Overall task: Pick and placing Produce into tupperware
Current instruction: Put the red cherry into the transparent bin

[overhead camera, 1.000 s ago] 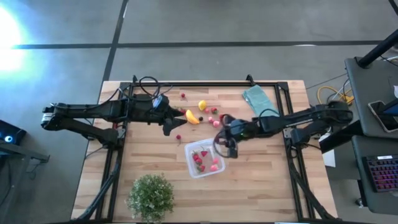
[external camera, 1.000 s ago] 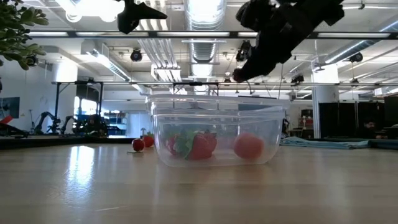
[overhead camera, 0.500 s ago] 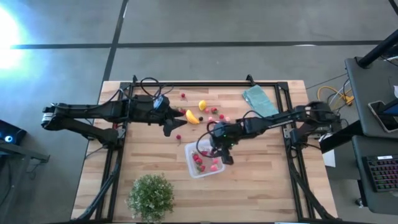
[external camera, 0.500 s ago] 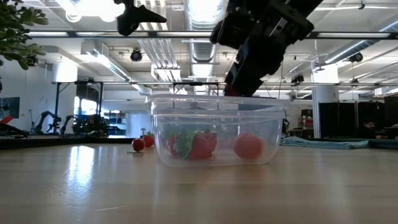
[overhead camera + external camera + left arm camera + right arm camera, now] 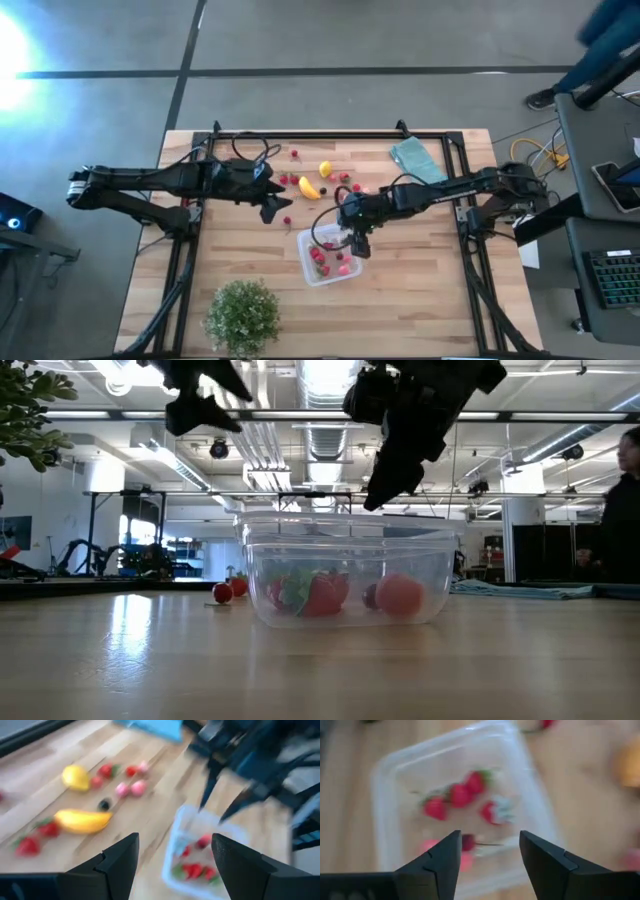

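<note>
The right gripper (image 5: 357,245) hangs just above the small clear plastic tupperware box with rounded corners (image 5: 305,266), over its far right part, fingers pointing down. In the right wrist view its two dark fingers (image 5: 436,867) stand apart with nothing between them, and a small dark red berry (image 5: 468,841) lies on the box floor directly under the gap — so the step in hand looks like a drop that is just finishing. To do it well, I judge the jaws should be fully clear of the piece before the arm rises, and the rise should go straight up so a fingertip does not catch the thin rim and drag the light box across the wooden table (image 5: 420,300).

Inside the box lie several red strawberry-shaped pieces (image 5: 461,795) and a pink one (image 5: 400,596).

Farther out, the left gripper (image 5: 270,199) hovers over the loose produce on the far side of the table, its jaws parted and empty. Near it lie the yellow-orange toy banana (image 5: 309,188), the small yellow lemon (image 5: 325,169) and scattered red and pink berries (image 5: 350,189). A good next pick, in my view, is whichever piece lies most apart from its neighbours.

The teal folded cloth (image 5: 413,160) and the bushy green potted plant (image 5: 241,315) lie outside the working path.
</note>
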Motion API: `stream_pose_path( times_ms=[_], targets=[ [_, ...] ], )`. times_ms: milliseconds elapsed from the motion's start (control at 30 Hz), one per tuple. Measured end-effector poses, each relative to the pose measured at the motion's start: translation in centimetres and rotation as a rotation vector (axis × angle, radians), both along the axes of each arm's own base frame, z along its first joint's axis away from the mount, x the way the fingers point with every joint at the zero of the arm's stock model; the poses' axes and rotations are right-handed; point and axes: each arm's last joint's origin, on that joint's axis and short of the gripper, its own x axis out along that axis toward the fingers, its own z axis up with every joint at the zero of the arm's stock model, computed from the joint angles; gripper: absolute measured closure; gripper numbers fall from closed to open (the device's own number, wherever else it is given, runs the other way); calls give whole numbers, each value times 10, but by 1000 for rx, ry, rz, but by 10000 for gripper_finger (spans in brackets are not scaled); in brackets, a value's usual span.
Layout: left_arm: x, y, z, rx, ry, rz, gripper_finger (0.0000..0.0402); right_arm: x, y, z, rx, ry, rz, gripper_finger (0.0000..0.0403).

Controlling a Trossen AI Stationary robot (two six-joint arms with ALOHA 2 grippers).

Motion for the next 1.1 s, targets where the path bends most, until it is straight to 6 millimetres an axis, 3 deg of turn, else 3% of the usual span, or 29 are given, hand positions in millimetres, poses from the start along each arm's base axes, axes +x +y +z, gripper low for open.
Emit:
stream_pose_path(
  times_ms=[167, 333, 567, 700, 867, 1100],
  targets=[
    [1, 1, -20, -21, 179, 32, 166, -11, -10, 25, -242, -30, -155, 209],
    [12, -2, -44, 66, 341, -77, 166, -26, -21, 51, -424, -110, -305, 209],
    [26, -4, -94, 174, 490, -238, 166, -57, -32, 90, -474, -224, -423, 209],
    [32, -4, -110, 194, 496, -262, 166, -83, -37, 109, -486, -265, -492, 209],
    [42, -4, -115, 229, 465, -291, 166, -113, -42, 118, -476, -289, -565, 209],
    [49, -4, -127, 259, 495, -352, 166, -149, -48, 111, -466, -327, -653, 209]
  ],
)
